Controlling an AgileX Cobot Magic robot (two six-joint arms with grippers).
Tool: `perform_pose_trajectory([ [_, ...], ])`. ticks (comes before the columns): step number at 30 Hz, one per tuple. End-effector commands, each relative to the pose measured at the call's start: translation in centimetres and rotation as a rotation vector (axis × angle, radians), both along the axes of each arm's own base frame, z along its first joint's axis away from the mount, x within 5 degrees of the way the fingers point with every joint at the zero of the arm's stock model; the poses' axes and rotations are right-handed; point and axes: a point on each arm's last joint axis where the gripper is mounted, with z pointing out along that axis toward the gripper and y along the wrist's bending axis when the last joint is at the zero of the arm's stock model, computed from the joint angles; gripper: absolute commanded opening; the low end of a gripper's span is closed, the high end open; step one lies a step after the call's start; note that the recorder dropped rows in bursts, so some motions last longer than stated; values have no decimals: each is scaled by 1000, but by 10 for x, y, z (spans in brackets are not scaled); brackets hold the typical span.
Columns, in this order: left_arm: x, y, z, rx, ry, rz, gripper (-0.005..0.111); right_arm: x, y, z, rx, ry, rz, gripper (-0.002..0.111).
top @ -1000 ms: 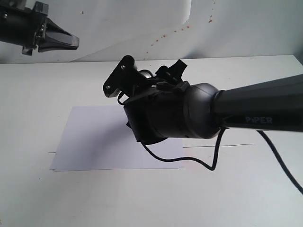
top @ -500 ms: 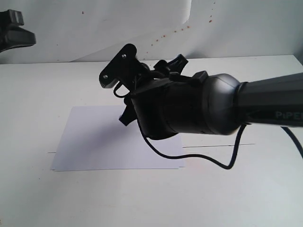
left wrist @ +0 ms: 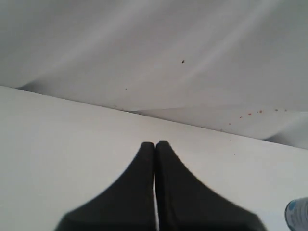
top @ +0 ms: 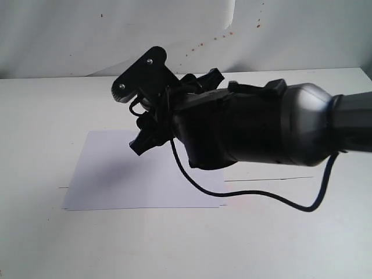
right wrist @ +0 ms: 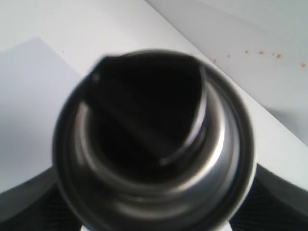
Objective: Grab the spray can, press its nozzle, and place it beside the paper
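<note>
In the right wrist view the spray can's silver domed top point(right wrist: 226, 159) fills the picture, with the black nozzle point(right wrist: 144, 110) in its middle, seen from straight above and blurred. My right gripper point(right wrist: 154, 214) is shut on the can, one dark finger point(right wrist: 29, 202) showing on each side of it. In the exterior view the bulky right arm point(top: 261, 133) hangs above the paper point(top: 116, 174) and hides the can. The paper's corner point(right wrist: 29, 96) lies to the left of the can in the right wrist view. My left gripper point(left wrist: 155, 144) is shut and empty, high over the bare table.
The white table point(top: 46, 116) ends at a white backdrop point(top: 116, 35) with small red specks. A black cable point(top: 250, 195) hangs in a loop under the right arm. A bluish-white rounded edge point(left wrist: 297, 214) shows at a corner of the left wrist view; I cannot tell what it is.
The right arm has swung left and nearer to the exterior camera, over the paper. The left gripper has drawn back off the upper left of the exterior view.
</note>
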Motion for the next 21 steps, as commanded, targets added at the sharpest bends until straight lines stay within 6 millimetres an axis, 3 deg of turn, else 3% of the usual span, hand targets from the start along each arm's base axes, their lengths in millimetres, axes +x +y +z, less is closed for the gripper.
perform_pose_trajectory([
  [1,-39,1,-17,60,-75,54,0,-4,-2,26,40,-60,22,0],
  [6,-62,-11,-14,14,-130,-38,0,-8,-4,40,78,-83,31,0],
  [11,-74,-14,-14,87,-160,-67,0,-10,-3,46,113,-84,55,0],
  [14,-74,-12,-27,84,-132,-39,0,-11,-2,46,124,-81,56,0],
  [18,-74,-11,-61,-2,-31,-20,0,-11,-1,46,131,-79,64,0],
  [21,-74,-8,-65,15,-36,11,0,-11,0,46,139,-76,73,0],
])
